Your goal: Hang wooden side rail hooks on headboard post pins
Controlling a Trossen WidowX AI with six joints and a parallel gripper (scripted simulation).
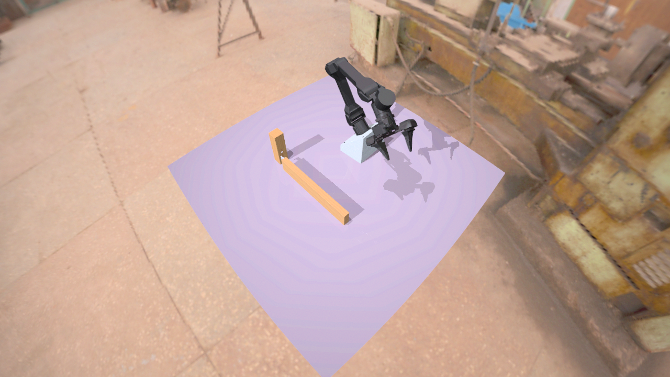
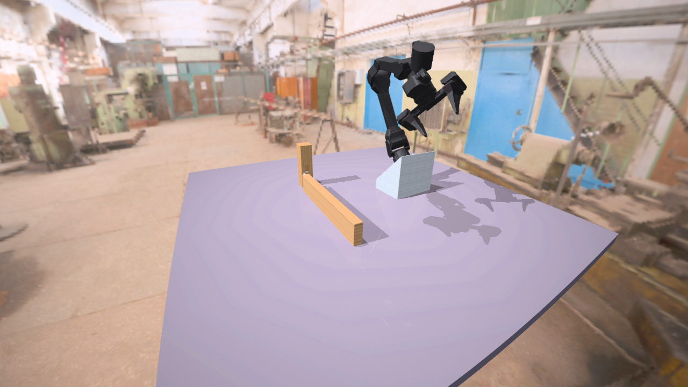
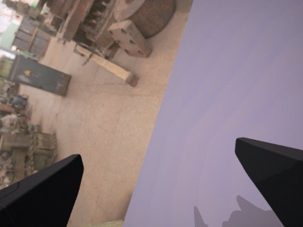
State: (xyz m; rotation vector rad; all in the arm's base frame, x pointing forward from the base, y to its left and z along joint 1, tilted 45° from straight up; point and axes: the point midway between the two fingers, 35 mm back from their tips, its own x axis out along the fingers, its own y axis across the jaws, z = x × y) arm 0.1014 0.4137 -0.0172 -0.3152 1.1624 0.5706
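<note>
The wooden rail [image 1: 314,188] [image 2: 331,207] lies along the table, its far end down on the table top. Its other end is close against the upright wooden post [image 1: 277,146] [image 2: 303,157]. Small pale metal parts show where they meet, too small to tell whether the hooks sit on the pins or whether that end is raised. The pins inside the slot cannot be made out. My gripper [image 1: 399,155] [image 2: 441,124] [image 3: 160,154] is wide open and empty, high above the table, well away from the rail and post. Neither shows in the wrist view.
The pale blue wedge-shaped base [image 1: 358,150] [image 2: 414,175] stands under my arm, between the gripper and the post. The lilac table [image 1: 327,281] [image 2: 288,298] [image 3: 205,94] carries shadows of the arm, rail and post. A table edge crosses the wrist view, with floor and workshop background beyond.
</note>
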